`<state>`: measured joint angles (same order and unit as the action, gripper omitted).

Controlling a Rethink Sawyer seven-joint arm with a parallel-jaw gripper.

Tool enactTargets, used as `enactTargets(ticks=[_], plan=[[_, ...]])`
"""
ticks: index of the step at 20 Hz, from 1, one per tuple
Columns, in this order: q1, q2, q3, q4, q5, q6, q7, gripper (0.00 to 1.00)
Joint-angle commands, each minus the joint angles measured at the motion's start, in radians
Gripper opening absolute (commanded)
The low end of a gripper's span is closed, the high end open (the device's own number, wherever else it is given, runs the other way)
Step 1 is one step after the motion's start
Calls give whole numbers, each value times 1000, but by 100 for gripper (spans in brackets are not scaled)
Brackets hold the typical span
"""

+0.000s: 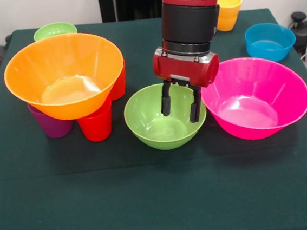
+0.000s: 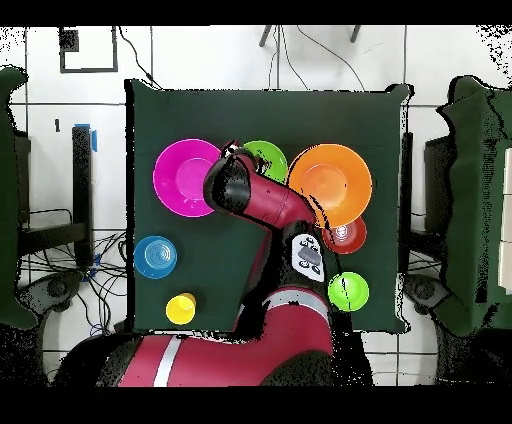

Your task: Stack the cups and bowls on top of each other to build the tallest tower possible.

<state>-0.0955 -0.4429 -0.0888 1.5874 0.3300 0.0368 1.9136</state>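
Observation:
A large orange bowl [image 1: 64, 74] [image 2: 330, 183] rests on top of a purple cup [image 1: 51, 126], a red cup [image 1: 96, 125] [image 2: 345, 233] and a red-orange cup [image 1: 119, 80]; this is the only stack. At the table's middle sits a medium light green bowl [image 1: 162, 119] [image 2: 268, 158], with a large pink bowl [image 1: 255, 97] [image 2: 186, 177] right beside it. My gripper [image 1: 181, 106] hangs open, and its black fingers [image 1: 165, 98] hover above the green bowl near the side facing the pink bowl. Nothing is between them.
A small blue bowl [image 1: 270, 41] [image 2: 157, 256] and a yellow cup [image 1: 228, 11] [image 2: 181, 308] stand apart at one far corner. A small green bowl [image 1: 54, 30] [image 2: 348, 291] sits at the other far corner. Dark green cloth [image 1: 162, 201] covers the table.

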Motion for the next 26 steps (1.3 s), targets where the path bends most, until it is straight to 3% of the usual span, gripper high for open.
enactTargets(ticks=[1, 6, 15, 20, 26], plan=[[10, 63, 106, -22, 28, -4, 185, 100], [-3, 91, 137, -34, 21, -51, 191, 100], [-55, 40, 224, 12, -14, -88, 194, 100], [-68, 59, 256, -2, -20, -123, 196, 100], [-59, 95, 238, -23, -9, -133, 181, 100]])
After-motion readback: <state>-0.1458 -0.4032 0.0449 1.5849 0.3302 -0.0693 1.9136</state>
